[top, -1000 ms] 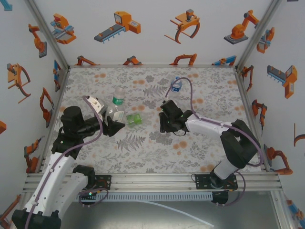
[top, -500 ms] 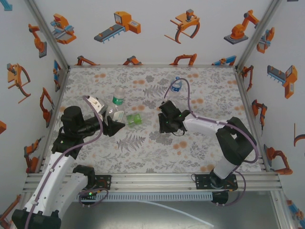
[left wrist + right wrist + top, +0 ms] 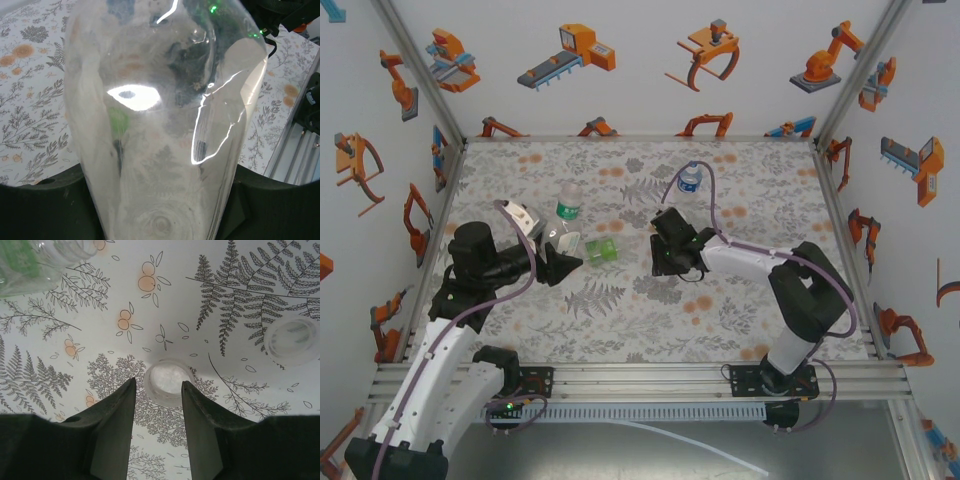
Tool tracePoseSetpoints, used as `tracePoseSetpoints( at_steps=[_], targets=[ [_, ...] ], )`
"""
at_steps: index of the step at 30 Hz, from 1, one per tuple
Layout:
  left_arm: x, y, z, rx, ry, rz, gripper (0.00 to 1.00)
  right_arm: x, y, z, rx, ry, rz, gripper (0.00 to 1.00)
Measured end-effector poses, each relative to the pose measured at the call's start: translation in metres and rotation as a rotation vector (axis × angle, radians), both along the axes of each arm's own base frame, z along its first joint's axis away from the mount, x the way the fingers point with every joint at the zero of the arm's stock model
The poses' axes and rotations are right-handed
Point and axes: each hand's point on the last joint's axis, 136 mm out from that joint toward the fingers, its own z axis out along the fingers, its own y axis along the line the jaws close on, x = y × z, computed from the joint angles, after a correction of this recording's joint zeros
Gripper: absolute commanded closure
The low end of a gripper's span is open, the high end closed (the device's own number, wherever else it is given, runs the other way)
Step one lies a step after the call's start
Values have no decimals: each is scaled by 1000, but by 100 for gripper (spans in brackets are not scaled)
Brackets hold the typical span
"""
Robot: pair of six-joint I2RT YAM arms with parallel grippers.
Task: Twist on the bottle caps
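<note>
My left gripper (image 3: 563, 263) is shut on a large clear bottle; the green-tinted bottle (image 3: 599, 250) lies sideways with its open neck (image 3: 75, 249) toward the right arm. Up close the held bottle's clear body (image 3: 165, 115) spans the gap between the black fingers (image 3: 45, 210). The bottle with the green-and-white label (image 3: 568, 205) stands behind it. The blue-labelled bottle (image 3: 690, 180) stands at the back. My right gripper (image 3: 159, 382) hangs open low over the table, and a whitish cap (image 3: 169, 379) lies on the cloth right at its fingertips, untouched. A second whitish cap (image 3: 292, 339) lies to the right.
The table (image 3: 750, 200) carries a fern-and-flower cloth, with white walls on three sides. An aluminium rail (image 3: 640, 380) with the arm bases runs along the near edge. Purple cables loop above both arms.
The right gripper has crept a little left and away from the near edge, uncovering more of the blue-labelled bottle. The left gripper and its bottle have stayed still.
</note>
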Motion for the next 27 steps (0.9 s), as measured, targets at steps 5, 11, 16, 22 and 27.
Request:
tracePoseSetpoints(
  at_steps=[5, 11, 16, 22, 27],
  targets=[
    [0, 0, -1, 1, 3, 0, 100, 0, 0, -1, -1, 3, 1, 59],
    [1, 0, -2, 2, 7, -1, 100, -3, -4, -3, -24, 14, 1, 54],
    [2, -1, -3, 3, 11, 0, 100, -1, -5, 0, -34, 8, 1, 53],
    [2, -1, -3, 3, 11, -1, 100, -1, -4, 1, -35, 6, 5, 53],
    [2, -1, -4, 4, 14, -1, 100, 0, -4, 1, -36, 4, 8, 52]
  ],
)
